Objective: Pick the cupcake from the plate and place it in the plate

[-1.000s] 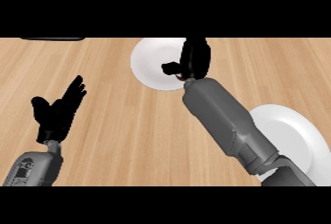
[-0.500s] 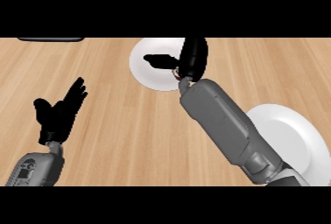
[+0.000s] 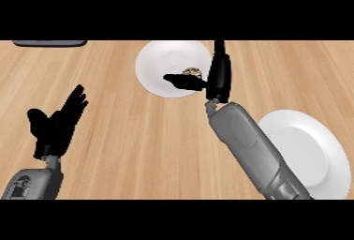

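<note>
A small cupcake [image 3: 191, 72] sits on the right part of the far white plate [image 3: 158, 61] at the top of the head view. My right hand [image 3: 219, 75] hovers over that plate's right side, fingers straight and pointing away, thumb stretched left just below the cupcake; it holds nothing. A second white plate [image 3: 311, 150] lies at the right, partly hidden by my right forearm. My left hand [image 3: 59, 124] rests open at the left, fingers up.
A dark flat object [image 3: 50, 43] lies at the counter's far left edge. Bare wooden counter [image 3: 138, 140] spreads between the two arms.
My right hand has moved back toward me and slightly right, its thumb opening toward the cupcake, which now shows. The left hand has stayed still.
</note>
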Controlling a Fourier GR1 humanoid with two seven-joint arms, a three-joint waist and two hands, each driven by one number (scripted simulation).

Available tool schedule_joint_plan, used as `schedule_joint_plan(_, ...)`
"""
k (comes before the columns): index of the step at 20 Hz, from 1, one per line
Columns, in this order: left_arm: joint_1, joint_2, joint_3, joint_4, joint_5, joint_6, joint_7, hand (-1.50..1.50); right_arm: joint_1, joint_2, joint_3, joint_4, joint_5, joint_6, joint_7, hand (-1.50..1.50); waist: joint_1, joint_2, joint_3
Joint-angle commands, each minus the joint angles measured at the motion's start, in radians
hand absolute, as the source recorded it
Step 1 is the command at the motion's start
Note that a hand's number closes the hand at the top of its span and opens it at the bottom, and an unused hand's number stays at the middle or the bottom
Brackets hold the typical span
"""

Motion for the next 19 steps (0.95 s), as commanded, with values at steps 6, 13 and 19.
schedule_joint_plan(6, 0.008, -0.007, 0.025, -0.042, -0.018, -0.018, 0.045, 0.0, 0.134, -0.049, -0.09, -0.08, 0.015, 0.088, -0.097, -1.5, -0.007, -0.001, 0.0)
schedule_joint_plan(13, -0.02, -0.034, 0.027, -0.052, -0.039, -0.004, 0.082, 0.0, 0.203, -0.119, -0.113, -0.184, 0.06, 0.176, -0.023, -1.5, -0.01, -0.003, 0.0)
schedule_joint_plan(19, -0.019, -0.05, 0.051, -0.027, -0.061, -0.01, 0.04, 0.0, 0.269, -0.078, -0.098, -0.258, 0.167, 0.175, 0.071, -1.5, -0.01, -0.002, -0.001)
